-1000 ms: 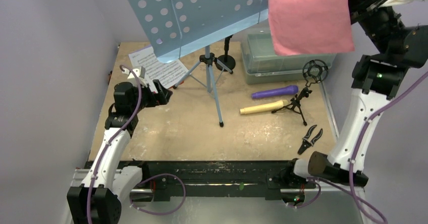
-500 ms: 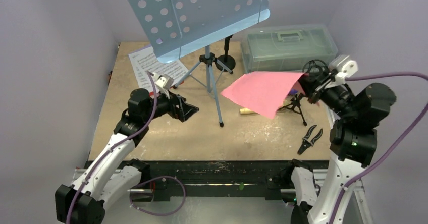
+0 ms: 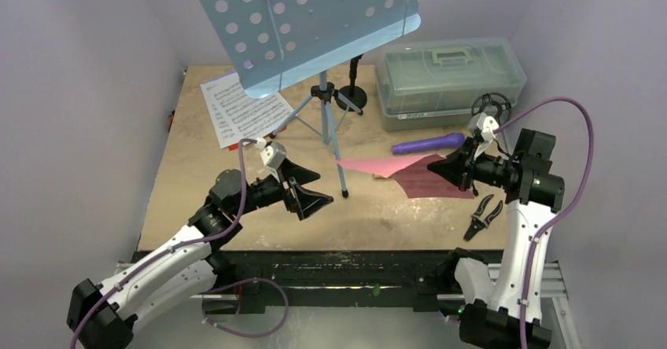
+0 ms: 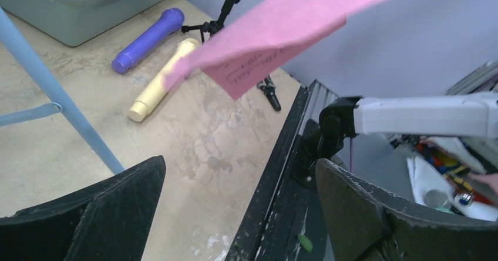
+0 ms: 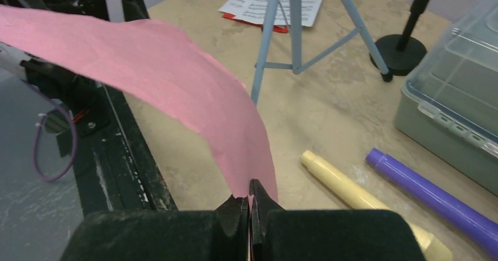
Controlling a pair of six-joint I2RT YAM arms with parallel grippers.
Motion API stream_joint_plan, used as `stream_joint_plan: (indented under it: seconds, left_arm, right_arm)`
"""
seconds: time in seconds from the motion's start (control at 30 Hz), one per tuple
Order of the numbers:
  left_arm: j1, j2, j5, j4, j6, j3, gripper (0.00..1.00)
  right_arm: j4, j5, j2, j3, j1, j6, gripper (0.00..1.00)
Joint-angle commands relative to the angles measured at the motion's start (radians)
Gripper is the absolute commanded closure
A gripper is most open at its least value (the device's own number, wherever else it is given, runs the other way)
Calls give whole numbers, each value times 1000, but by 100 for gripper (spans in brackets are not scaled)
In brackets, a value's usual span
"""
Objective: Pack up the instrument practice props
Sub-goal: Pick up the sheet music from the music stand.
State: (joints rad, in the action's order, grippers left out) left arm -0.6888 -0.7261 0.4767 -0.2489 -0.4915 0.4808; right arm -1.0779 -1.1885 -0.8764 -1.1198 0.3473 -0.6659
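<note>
My right gripper [image 3: 440,170] [image 5: 249,193] is shut on an edge of the red folder [image 3: 393,167] [image 5: 176,79]. It holds the folder open, well above the table. My left gripper [image 3: 311,188] [image 4: 239,167] is open and empty, left of the folder [image 4: 282,32] and apart from it. The purple microphone [image 3: 429,143] [image 5: 434,196] and the cream microphone [image 4: 161,82] [image 5: 352,190] lie by the folder. The light-blue music rest [image 3: 315,19] stands on its tripod. Sheet music [image 3: 240,109] lies at the back left. One mic holder [image 3: 351,93] stands behind the tripod, and another [image 3: 491,105] is at the right.
The grey-green plastic box [image 3: 448,74] with a handle stands at the back right. Small black pliers [image 3: 482,215] lie near the front right edge. A tripod leg [image 3: 338,164] reaches into the table's middle, between the two grippers.
My right arm has swung down from high at the back, bringing the folder down, still well above the table. My left gripper has moved right and forward toward the middle, staying open.
</note>
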Motion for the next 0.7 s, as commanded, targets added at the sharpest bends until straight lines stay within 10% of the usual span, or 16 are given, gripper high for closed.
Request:
stream_joint_plan:
  seconds: [0.0,0.33,0.67]
  left_arm:
    - [-19,-34,-107,-198,-186,-30,0]
    - [-95,-178,-229,-334,-356,-64,0]
    - [-162,-248,-259,-356,-193,-61,0]
  right_arm:
    - [-69,-186,-91,3,-6,-123,100]
    - [-3,-322,-247,74,-12,-31,100]
    - [712,-259,-86,341,-17,734,100]
